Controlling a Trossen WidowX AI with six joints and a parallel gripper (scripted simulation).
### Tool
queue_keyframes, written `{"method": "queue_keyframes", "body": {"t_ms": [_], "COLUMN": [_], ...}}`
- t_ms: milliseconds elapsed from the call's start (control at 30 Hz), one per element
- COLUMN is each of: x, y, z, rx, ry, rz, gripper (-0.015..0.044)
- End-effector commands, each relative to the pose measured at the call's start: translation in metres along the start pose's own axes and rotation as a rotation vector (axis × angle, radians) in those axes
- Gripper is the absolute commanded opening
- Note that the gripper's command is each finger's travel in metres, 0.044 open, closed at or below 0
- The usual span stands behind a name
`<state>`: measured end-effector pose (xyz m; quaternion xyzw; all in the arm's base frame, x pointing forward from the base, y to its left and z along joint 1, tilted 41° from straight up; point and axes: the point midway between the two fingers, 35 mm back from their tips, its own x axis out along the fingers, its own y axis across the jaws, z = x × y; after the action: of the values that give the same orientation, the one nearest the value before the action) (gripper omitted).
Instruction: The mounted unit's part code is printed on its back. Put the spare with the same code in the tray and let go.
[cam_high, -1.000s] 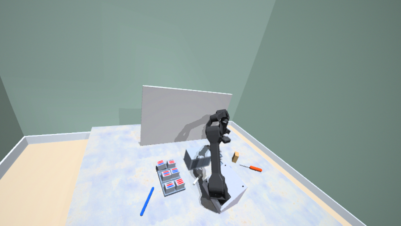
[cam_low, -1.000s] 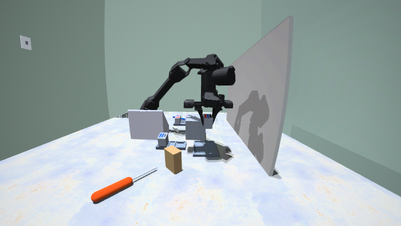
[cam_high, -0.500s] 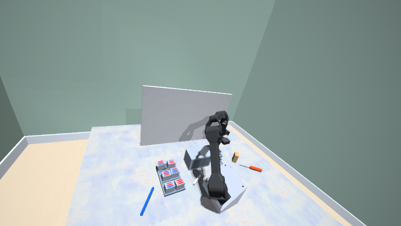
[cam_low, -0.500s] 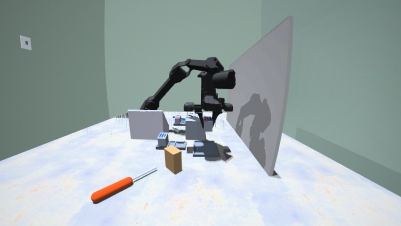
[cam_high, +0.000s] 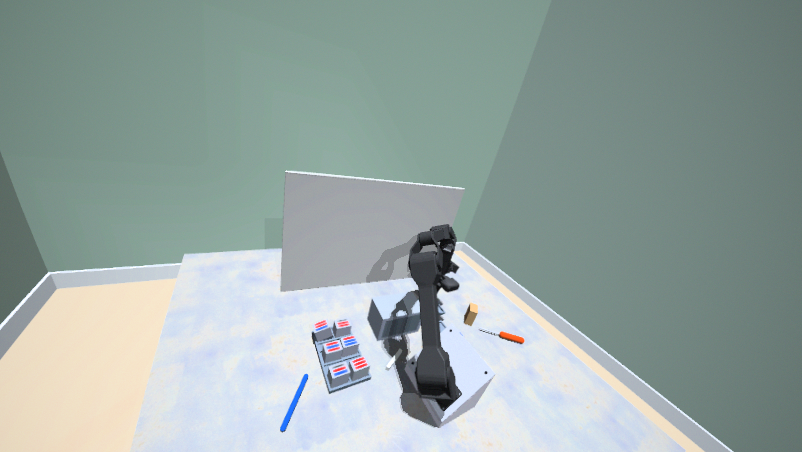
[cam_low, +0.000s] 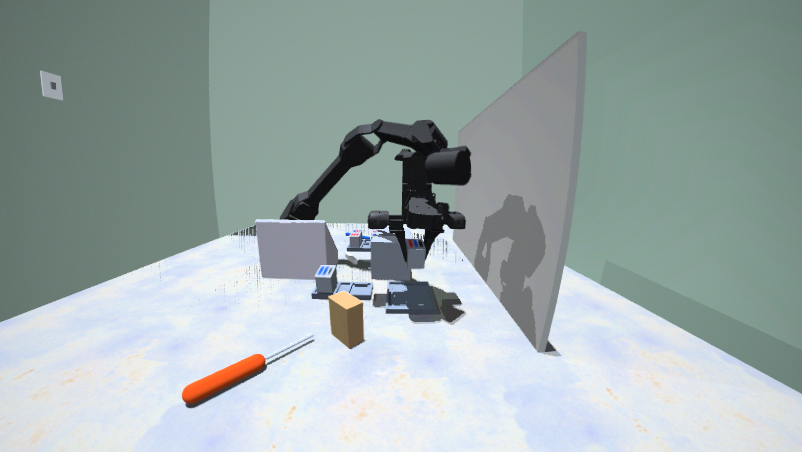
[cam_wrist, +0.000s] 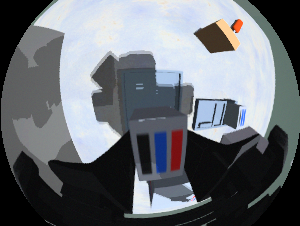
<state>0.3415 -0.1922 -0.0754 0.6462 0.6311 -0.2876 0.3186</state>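
Note:
My gripper (cam_low: 415, 252) (cam_wrist: 153, 130) is shut on a grey block (cam_low: 415, 259) (cam_wrist: 160, 172) with black, blue and red stripes on its top. The block is held upright, off the table. The slate tray (cam_low: 412, 310) (cam_wrist: 170, 79) lies low in front of it in the exterior view; the block covers the tray's near part in the wrist view. Several spares with red and blue stripes stand in the rack (cam_high: 349, 384) at the left in the top view. A blue-striped block (cam_low: 325, 279) (cam_wrist: 242, 116) stands in a second rack (cam_low: 354, 292) (cam_wrist: 210, 112). I cannot tell which block is the mounted unit.
A tall grey panel (cam_high: 336, 230) (cam_low: 539, 185) stands close beside the gripper. A grey box (cam_high: 390, 320) (cam_low: 386, 261) stands by the held block. A tan block (cam_high: 471, 314) (cam_low: 346, 320) (cam_wrist: 217, 37), an orange screwdriver (cam_high: 511, 338) (cam_low: 224, 379) and a blue stick (cam_high: 294, 402) lie around.

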Motion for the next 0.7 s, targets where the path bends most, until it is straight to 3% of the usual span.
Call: {"method": "queue_keyframes", "body": {"t_ms": [0,667], "x": [0.003,0.018], "y": [0.001,0.000], "z": [0.000,-0.001], "rx": [0.005,0.004], "ry": [0.001,0.004], "rz": [0.004,0.001], "gripper": [0.0000,0.0000]}}
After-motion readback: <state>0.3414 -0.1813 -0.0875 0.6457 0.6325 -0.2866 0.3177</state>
